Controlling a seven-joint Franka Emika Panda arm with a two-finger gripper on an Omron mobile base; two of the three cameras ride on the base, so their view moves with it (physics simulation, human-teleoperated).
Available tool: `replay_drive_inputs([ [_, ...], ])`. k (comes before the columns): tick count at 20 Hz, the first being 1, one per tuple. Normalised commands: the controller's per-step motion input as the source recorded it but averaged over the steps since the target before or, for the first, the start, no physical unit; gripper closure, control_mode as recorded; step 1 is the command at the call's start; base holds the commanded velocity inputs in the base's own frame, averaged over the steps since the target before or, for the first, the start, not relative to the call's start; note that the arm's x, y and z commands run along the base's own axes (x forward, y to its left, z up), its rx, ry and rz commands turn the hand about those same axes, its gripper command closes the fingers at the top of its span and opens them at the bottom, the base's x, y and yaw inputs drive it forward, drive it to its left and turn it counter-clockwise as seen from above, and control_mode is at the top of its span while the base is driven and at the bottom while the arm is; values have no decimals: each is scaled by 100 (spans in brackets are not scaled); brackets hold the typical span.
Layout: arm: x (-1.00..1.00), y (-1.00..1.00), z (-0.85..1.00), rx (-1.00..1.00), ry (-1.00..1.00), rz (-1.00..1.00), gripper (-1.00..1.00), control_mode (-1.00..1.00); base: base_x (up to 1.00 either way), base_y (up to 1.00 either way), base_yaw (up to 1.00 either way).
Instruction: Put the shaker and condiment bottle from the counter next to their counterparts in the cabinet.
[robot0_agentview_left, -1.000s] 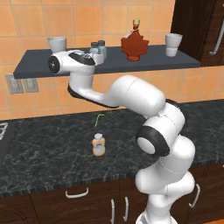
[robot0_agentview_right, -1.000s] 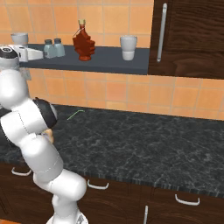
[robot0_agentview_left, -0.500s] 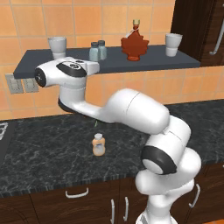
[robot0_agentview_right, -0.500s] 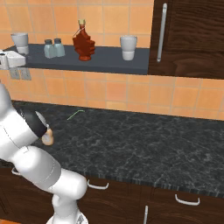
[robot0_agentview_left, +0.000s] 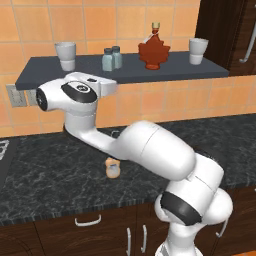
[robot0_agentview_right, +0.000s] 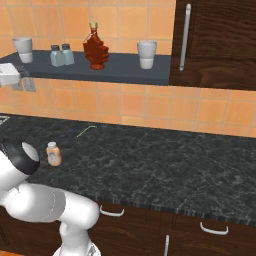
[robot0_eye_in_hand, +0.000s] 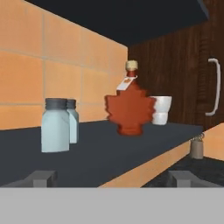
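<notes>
On the cabinet (robot0_agentview_left: 210, 71), two pale blue-grey shakers with dark caps stand touching, left of the red maple-leaf bottle (robot0_agentview_left: 152, 50). One is evidently the shaker (robot0_agentview_left: 107, 59), already set beside its twin (robot0_agentview_left: 116, 56); which of the pair came from the counter cannot be told. The gripper (robot0_eye_in_hand: 111, 178) sits level with the cabinet's front edge, left of the maple-leaf bottle, fingertips spread wide with nothing between them, probably having let go. The condiment bottle (robot0_agentview_left: 113, 168) stands upright on the counter (robot0_agentview_left: 45, 175), well below and left of the maple-leaf bottle, not yet moved: stubby, clear, orange sauce, whitish cap. White cups (robot0_agentview_left: 66, 55) flank the shelf's items.
</notes>
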Motion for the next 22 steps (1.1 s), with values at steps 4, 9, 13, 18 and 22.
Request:
replay_drive_inputs([
  [4, -46, 0, -23, 0, -5, -22, -100, -100, 0, 0, 0],
  [9, -42, 0, -29, 0, -7, -24, -100, -100, 0, 0, 0],
  [13, -38, 0, -56, 0, -3, -19, -100, -100, 0, 0, 0],
  [18, -28, 0, -54, 0, -6, -9, -100, -100, 0, 0, 0],
  [22, -28, -12, -74, 0, -3, -1, -100, -100, 0, 0, 0],
])
